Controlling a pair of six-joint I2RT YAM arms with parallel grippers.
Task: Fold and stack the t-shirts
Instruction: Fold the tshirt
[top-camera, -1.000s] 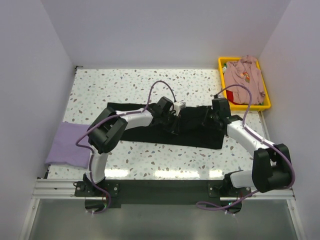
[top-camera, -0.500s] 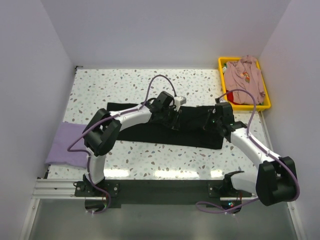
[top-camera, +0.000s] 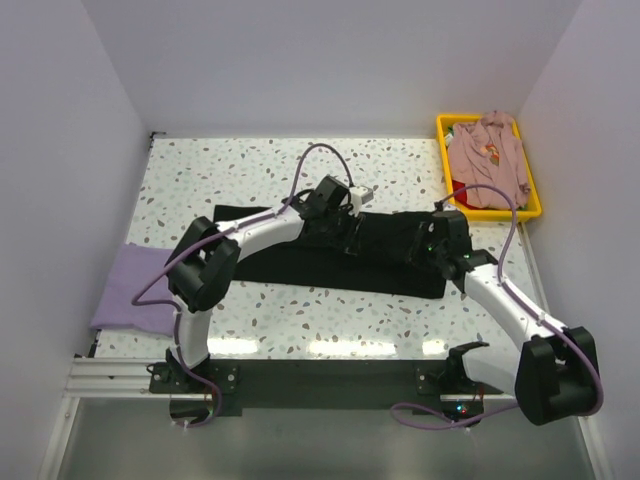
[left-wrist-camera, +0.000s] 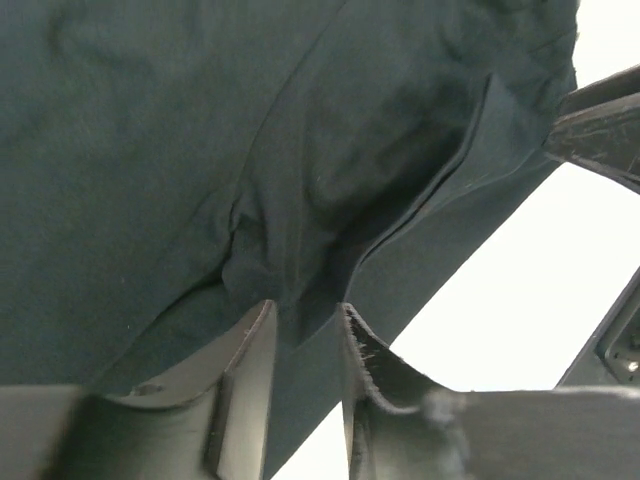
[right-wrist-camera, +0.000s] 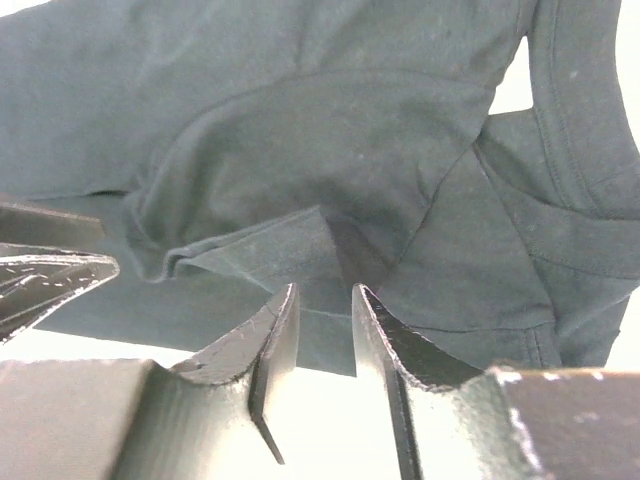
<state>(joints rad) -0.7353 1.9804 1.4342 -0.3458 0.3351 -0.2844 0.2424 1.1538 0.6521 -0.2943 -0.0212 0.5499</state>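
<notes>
Just above the black t-shirt (top-camera: 290, 268), left gripper (left-wrist-camera: 305, 310) and right gripper (right-wrist-camera: 325, 290) both show jaws slightly parted — lavender t-shirt (top-camera: 135, 290) lies off at eight o'clock

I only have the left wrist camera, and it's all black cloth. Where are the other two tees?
Observer: The lavender tee lies flat at the near-left edge of the table.
Operator: And the pink one?
Observer: The pink tee is in a loose heap in the yellow bin, at the far right corner.
Operator: How does the black tee lie overall?
Observer: The black tee is spread left to right across the table's middle.
</notes>
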